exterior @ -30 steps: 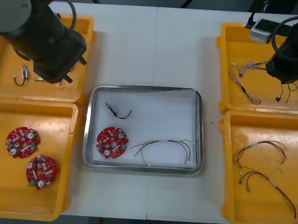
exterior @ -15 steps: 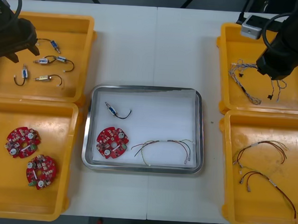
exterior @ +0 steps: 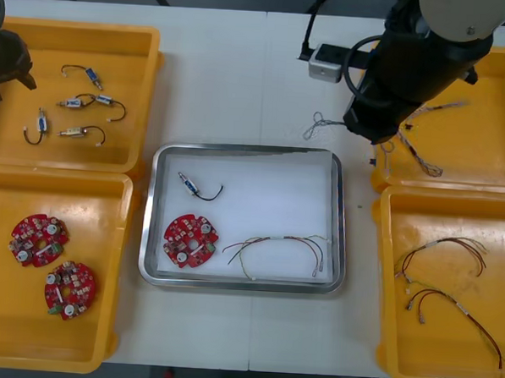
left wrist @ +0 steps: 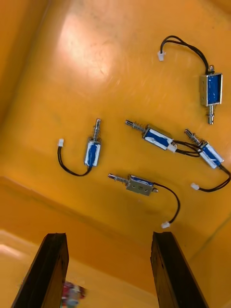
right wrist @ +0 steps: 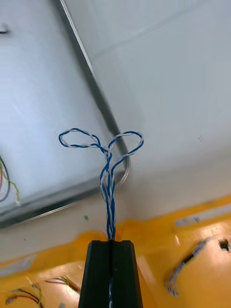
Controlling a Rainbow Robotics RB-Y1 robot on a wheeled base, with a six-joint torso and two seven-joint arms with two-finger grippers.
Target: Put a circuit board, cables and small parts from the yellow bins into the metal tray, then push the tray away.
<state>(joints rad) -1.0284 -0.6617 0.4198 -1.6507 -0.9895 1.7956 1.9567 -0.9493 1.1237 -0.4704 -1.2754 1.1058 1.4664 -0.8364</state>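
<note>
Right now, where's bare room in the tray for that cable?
Right gripper holds the blue and white cable by the tray's far right corner. Bare there, between small metal part, red and yellow cable and rim. Circuit board crowds the near left. Left gripper: far left yellow bin.

The metal tray's (exterior: 340, 219) far right part lay bare. A small metal part (exterior: 187, 184) blocked its far left corner, a circuit board (exterior: 190, 241) its near left corner, a red and yellow cable (exterior: 279, 245) the near edge. Just beyond its far right corner hung the right gripper (right wrist: 111, 245), pinching a twisted blue and white cable (right wrist: 108, 166).
</note>
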